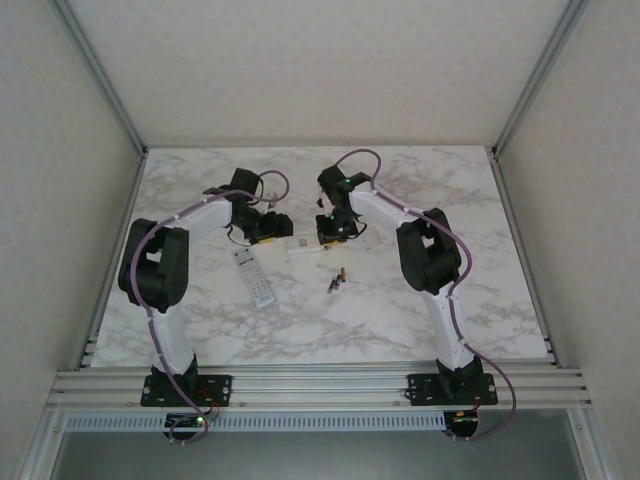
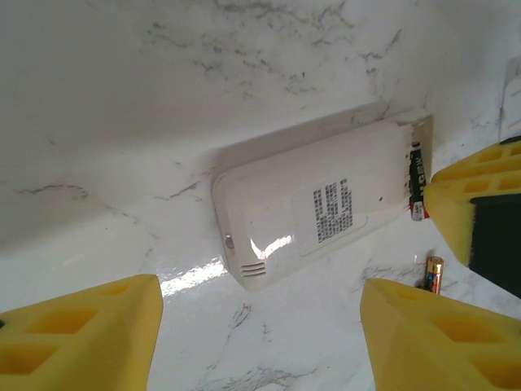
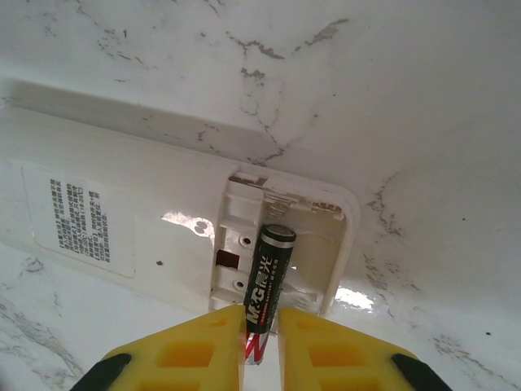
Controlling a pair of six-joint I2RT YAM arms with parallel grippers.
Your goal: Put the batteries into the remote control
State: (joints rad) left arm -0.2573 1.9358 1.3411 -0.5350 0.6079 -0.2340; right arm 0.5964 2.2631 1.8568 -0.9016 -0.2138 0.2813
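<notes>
A battery (image 3: 269, 277) is being held by the right gripper (image 3: 260, 352). It is being pinched at its red end between the two yellow fingers (image 3: 195, 354). The other end of the battery is being rested inside the open battery box at one end of the white remote control (image 3: 122, 220). The remote control is being shown face down on the marble table (image 3: 407, 98), with its label side up.

The left gripper (image 2: 260, 342) is being held wide open near the round end of the remote control. Nothing is being held between its fingers (image 2: 81, 334). The remote control is not being touched by them.

From above, the two grippers are being seen at the two ends of the remote control. A few loose batteries (image 1: 337, 281) are being seen on the table, close to the remote control on its near side. A second remote (image 1: 253, 277) is being seen with its buttons up, beside the left arm and apart from the first one.
</notes>
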